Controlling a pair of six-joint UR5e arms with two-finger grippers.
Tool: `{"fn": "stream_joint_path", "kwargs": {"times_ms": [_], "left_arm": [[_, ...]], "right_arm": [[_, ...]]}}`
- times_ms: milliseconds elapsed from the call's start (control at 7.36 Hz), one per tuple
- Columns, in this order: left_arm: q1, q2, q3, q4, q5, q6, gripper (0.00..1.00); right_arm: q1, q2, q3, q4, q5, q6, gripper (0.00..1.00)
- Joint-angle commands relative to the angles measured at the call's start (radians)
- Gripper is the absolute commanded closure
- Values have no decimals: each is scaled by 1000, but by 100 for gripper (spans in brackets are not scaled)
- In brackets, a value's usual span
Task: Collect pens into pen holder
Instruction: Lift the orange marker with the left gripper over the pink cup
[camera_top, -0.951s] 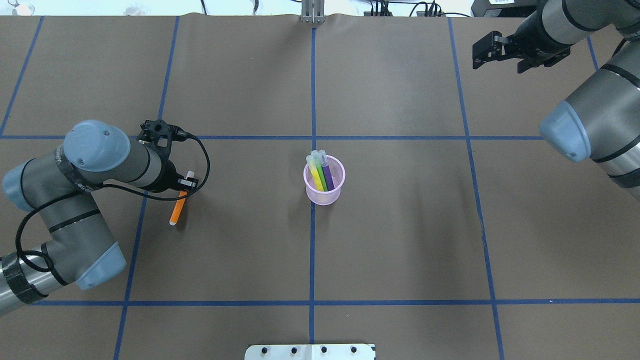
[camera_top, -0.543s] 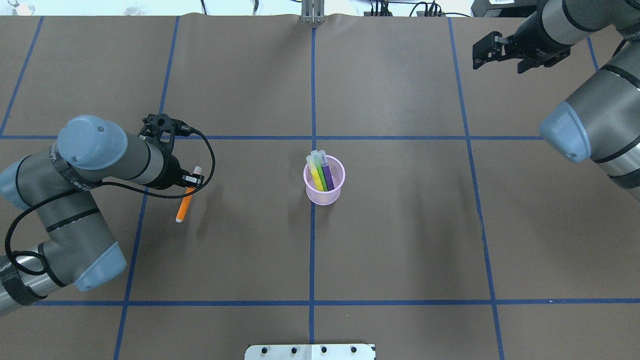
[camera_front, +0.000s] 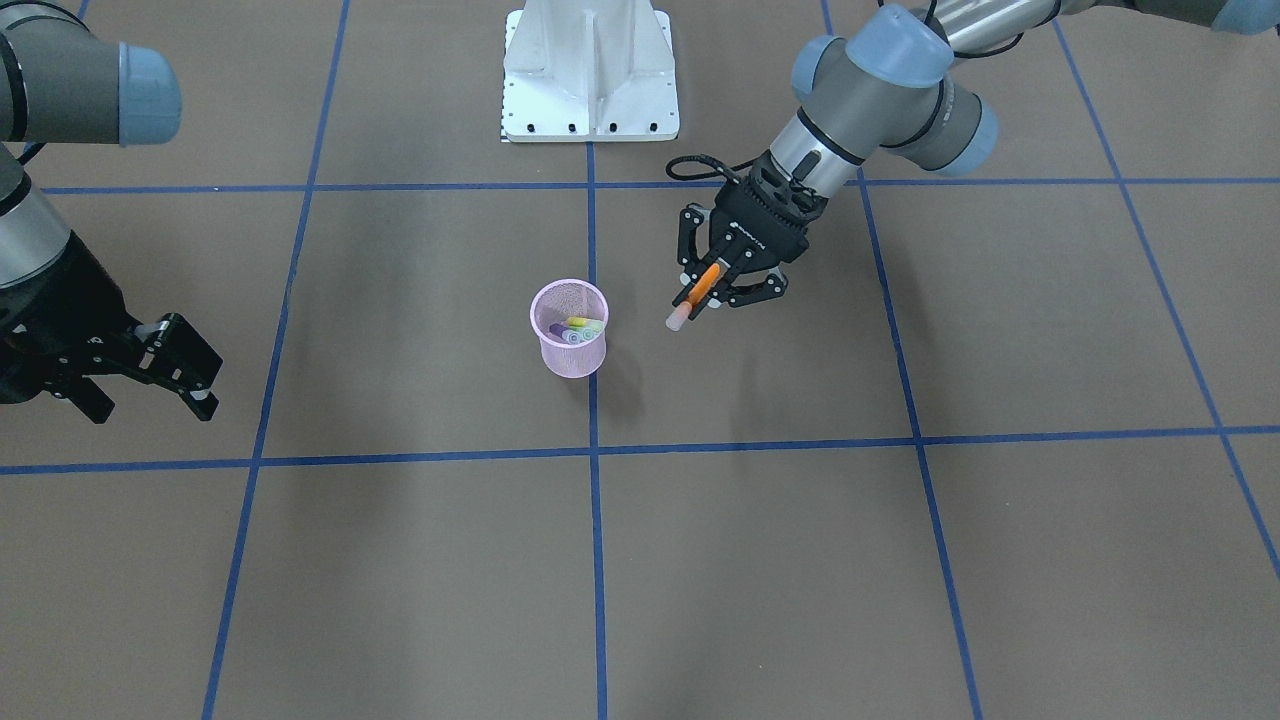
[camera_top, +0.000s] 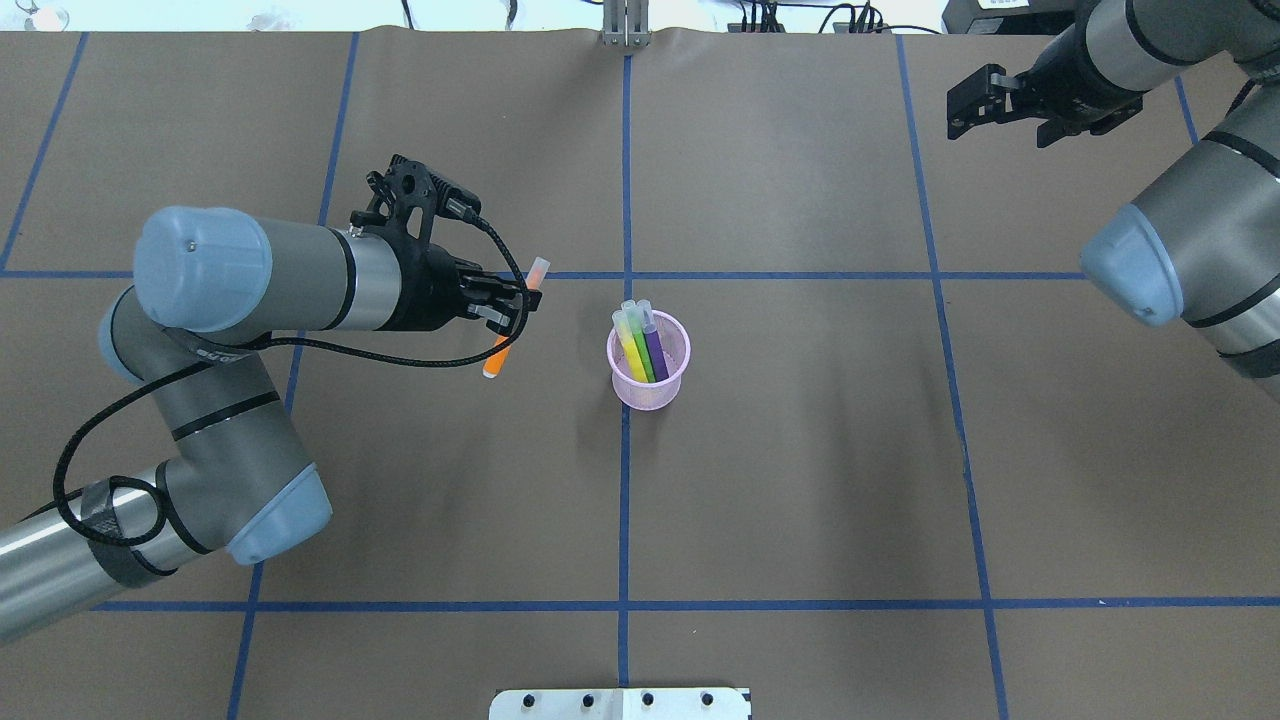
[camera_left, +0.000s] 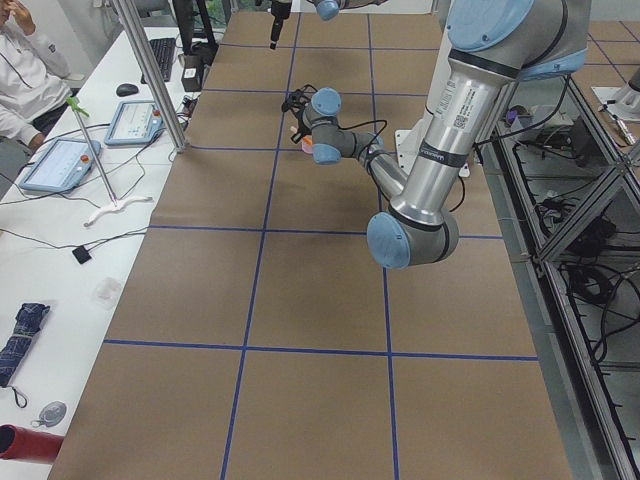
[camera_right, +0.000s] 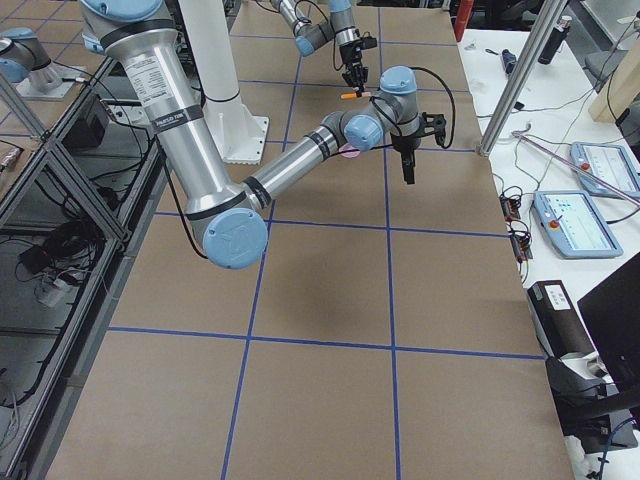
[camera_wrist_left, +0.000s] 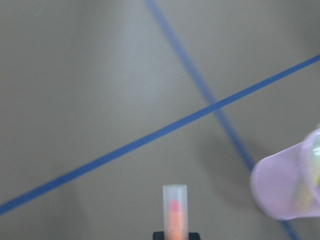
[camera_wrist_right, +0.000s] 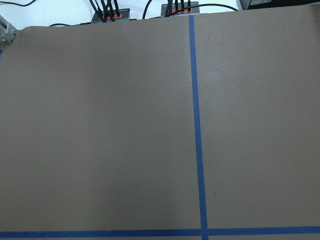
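Note:
The pink mesh pen holder (camera_top: 649, 362) stands near the table's middle and holds the yellow, green and purple pens (camera_top: 640, 342). It also shows in the front view (camera_front: 569, 329) and at the right edge of the left wrist view (camera_wrist_left: 287, 185). My left gripper (camera_top: 517, 305) is shut on the orange pen (camera_top: 512, 322) and holds it in the air, tilted, to the left of the holder. The orange pen shows in the front view (camera_front: 698, 291) and its pale cap in the left wrist view (camera_wrist_left: 175, 205). My right gripper (camera_top: 975, 100) hangs empty at the far right with its jaws apart.
Blue tape lines (camera_top: 626, 180) cross the brown table cover. A white base plate (camera_front: 588, 70) sits at the robot's side of the table. Cables and plugs (camera_wrist_right: 140, 7) lie along the far edge.
My left gripper has lifted the orange pen off the table and carried it right, close to the pen holder. The right arm has hardly moved.

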Motion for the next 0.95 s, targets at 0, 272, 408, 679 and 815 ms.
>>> {"fn": "stream_joint_path", "kwargs": {"times_ms": [0,272,408,679,815], "left_arm": [[8,-92,157,-369,54,77,100],[54,-168,242,-456,119,101,100],[101,-192,268,-468,174,107,100],[119,-205,304,-471,195,139,100],[119,-205,304,-476,195,140,100]], "right_arm": [[0,1,-1,0,-2,-1,0],[0,1,1,2,-3,-1,0],[0,1,1,2,-5,-1,0],[0,1,-1,2,-5,-1,0],[0,1,-1,2,-5,2,0]]}}
